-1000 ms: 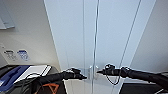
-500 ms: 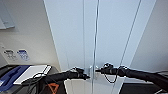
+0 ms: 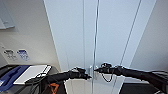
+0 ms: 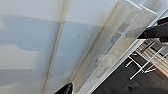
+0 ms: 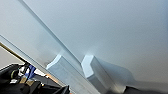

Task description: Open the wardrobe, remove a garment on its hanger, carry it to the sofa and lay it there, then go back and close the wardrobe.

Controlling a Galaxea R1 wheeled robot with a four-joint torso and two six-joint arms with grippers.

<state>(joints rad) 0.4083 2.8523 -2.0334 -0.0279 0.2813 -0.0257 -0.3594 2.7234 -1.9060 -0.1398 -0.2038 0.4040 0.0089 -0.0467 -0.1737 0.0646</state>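
White wardrobe (image 3: 100, 37) doors closed before me; left gripper (image 3: 88, 77), right gripper (image 3: 96, 70) at its handles (image 3: 91, 72); finger state unclear.

White wardrobe (image 4: 82, 40) door panel fills close view, handle (image 4: 112, 47) alongside.

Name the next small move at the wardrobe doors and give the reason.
Probably close each hand on its handle and pull outward. The wardrobe doors look shut, and the left hand and right hand sit at the two handles by the centre seam.
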